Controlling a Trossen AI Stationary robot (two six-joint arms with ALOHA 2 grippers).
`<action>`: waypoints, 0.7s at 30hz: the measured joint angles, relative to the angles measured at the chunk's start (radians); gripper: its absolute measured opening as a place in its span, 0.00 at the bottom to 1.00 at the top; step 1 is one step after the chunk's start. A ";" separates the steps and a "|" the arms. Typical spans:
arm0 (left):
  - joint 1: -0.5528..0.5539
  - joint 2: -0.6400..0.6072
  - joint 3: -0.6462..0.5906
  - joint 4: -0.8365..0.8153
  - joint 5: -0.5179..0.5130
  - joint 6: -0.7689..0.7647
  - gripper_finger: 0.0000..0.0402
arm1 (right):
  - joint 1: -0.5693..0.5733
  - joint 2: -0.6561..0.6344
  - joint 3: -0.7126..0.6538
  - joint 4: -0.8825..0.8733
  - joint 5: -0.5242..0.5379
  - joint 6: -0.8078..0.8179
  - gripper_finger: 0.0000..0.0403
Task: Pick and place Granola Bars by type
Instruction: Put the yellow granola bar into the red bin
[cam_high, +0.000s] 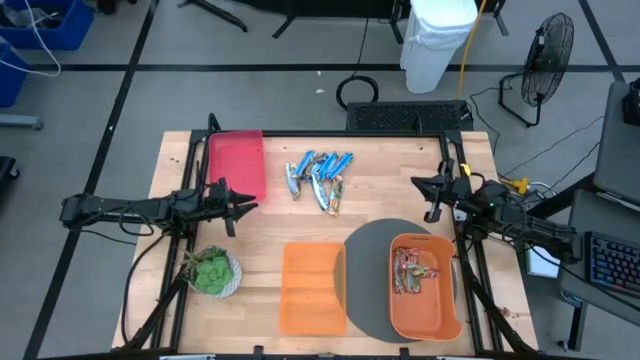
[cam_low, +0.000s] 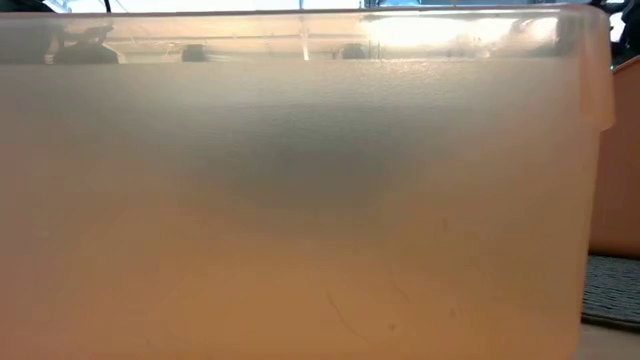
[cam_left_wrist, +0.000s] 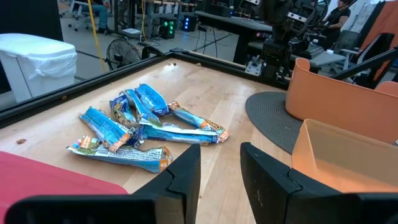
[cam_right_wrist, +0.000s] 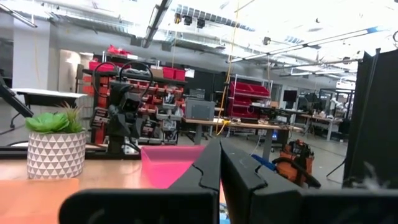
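At the bench's far middle lie the blue Granola Bars. The left pincer hangs spread and empty; the right pincer is pressed together.

The wooden worktop holds a pink tray just behind the left claw. A pile of blue Granola Bars lies between the two claws. A plant in a white bowl sits just in front of the left claw. An orange box and a round grey mat lie nearer the front, the mat in front of the right claw.
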 joint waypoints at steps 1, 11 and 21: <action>0.000 0.000 0.000 0.000 0.000 0.000 0.29 | 0.000 0.000 0.000 -0.004 0.000 0.003 0.00; 0.000 0.000 0.000 0.000 0.000 0.000 0.29 | 0.000 0.000 -0.001 -0.082 0.000 0.033 0.00; 0.000 0.000 0.000 0.000 0.000 0.000 0.29 | 0.000 0.000 -0.002 -0.136 0.000 0.041 0.00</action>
